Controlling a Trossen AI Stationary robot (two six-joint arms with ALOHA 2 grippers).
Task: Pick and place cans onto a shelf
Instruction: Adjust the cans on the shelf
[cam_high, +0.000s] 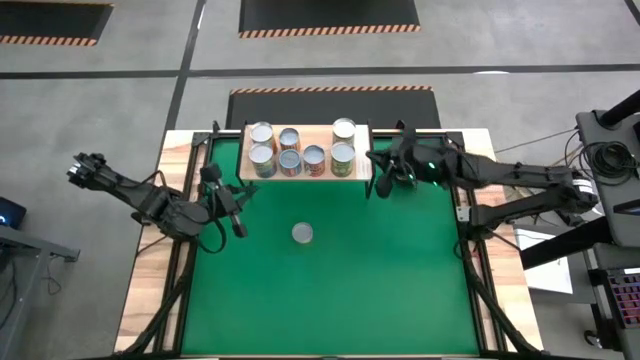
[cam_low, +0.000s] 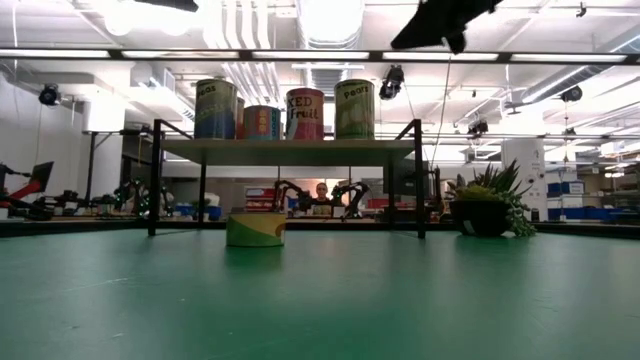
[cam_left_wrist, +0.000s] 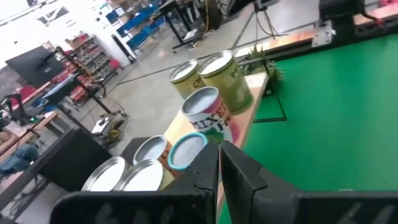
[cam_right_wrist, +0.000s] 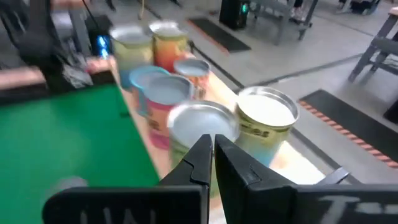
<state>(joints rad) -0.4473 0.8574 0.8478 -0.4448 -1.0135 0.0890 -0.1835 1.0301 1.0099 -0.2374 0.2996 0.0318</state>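
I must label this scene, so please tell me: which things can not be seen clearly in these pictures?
- High view: labels of the cans on the shelf; only the lids face the camera.
- Low view: back-row cans, hidden by the front cans; the shelf hides the lids.
- Right wrist view: the lone can on the green table is blurred.
- Low view: plant pot is too dark to make out.
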